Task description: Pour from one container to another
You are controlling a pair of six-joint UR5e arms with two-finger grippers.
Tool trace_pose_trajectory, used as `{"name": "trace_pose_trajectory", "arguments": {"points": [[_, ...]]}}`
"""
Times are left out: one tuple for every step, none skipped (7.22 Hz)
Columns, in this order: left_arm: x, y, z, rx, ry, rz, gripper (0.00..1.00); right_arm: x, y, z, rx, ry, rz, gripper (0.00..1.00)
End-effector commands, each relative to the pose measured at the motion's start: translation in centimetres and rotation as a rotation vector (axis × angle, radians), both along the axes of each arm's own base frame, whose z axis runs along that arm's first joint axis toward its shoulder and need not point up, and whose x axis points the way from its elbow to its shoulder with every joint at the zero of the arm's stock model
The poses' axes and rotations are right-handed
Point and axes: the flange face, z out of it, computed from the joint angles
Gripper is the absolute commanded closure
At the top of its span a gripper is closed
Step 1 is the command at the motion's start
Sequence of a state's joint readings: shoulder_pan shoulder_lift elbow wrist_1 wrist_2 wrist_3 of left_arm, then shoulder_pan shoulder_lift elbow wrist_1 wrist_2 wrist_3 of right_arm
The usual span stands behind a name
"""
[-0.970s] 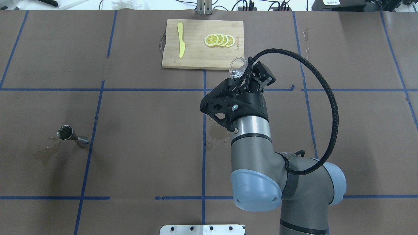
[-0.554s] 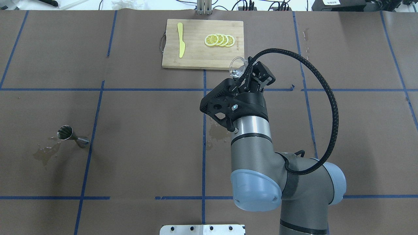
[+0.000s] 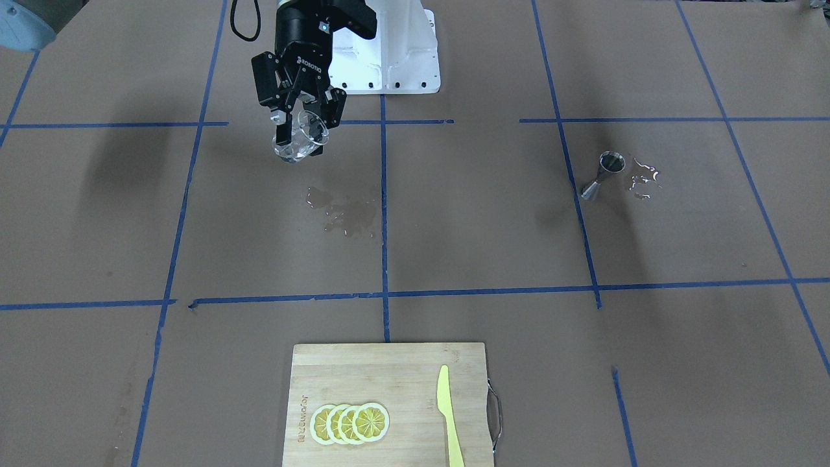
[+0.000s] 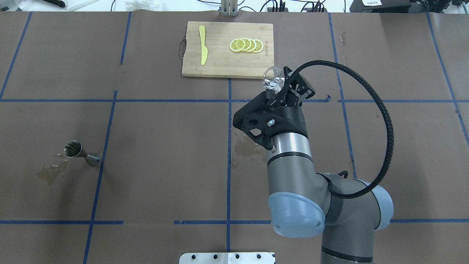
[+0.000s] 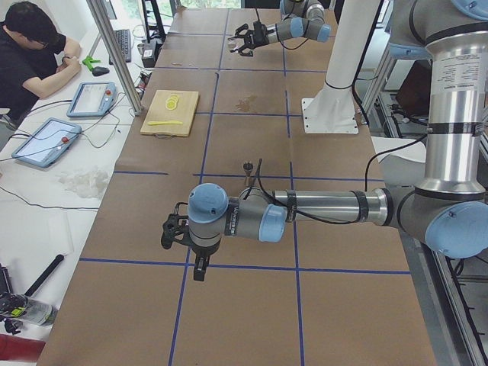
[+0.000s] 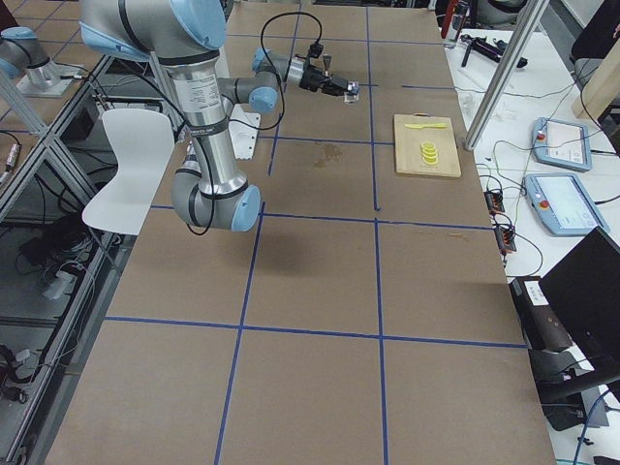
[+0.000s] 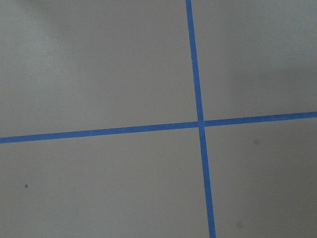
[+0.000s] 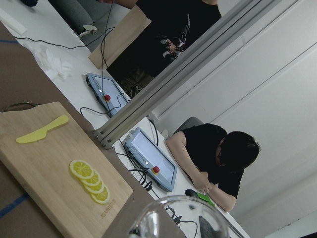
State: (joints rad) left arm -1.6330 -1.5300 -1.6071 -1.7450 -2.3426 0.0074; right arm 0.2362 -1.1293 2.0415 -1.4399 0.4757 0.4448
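Holds a clear cup (image 4: 271,77) tight in the right gripper (image 3: 303,130), up high. A wet puddle (image 3: 343,211) down near it, cutting board (image 3: 402,376) close ahead, jigger (image 3: 603,174) far left.

Bright, even, diffuse overhead light with no hard shadows, just soft arm shadows on the bench (image 3: 454,259). Puddle (image 3: 642,176) beside the jigger (image 3: 606,170) glints. Right wrist view: near glass (image 8: 181,218) rim blurred, background sharp. Left wrist view flat, low contrast.
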Motion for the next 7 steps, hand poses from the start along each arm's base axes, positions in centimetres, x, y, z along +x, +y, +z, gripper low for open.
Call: {"name": "trace_pose_trajectory", "arguments": {"points": [[0.0,0.0,0.2,-0.002,0.001,0.000,0.00,1.8,0.4,5.3,0.009,-0.086,0.006,1.00],[0.0,0.0,0.1,-0.001,0.001,0.000,0.00,2.5,0.6,8.0,-0.004,-0.122,0.018,1.00],[0.0,0.0,0.1,-0.001,0.001,0.001,0.00,3.4,0.8,10.7,-0.027,-0.171,0.034,1.00],[0.0,-0.1,-0.1,0.004,0.001,0.001,0.00,3.5,0.8,11.6,-0.041,-0.204,0.048,1.00],[0.0,-0.2,-0.3,0.008,0.001,0.001,0.00,3.8,0.9,13.8,-0.074,-0.281,0.078,1.00],[0.0,-0.4,-0.5,0.011,-0.002,0.001,0.00,4.4,1.0,15.6,-0.086,-0.266,0.085,1.00],[0.0,-0.9,-0.7,0.017,-0.006,0.000,0.00,4.8,1.2,17.5,-0.102,-0.262,0.095,1.00]]}}
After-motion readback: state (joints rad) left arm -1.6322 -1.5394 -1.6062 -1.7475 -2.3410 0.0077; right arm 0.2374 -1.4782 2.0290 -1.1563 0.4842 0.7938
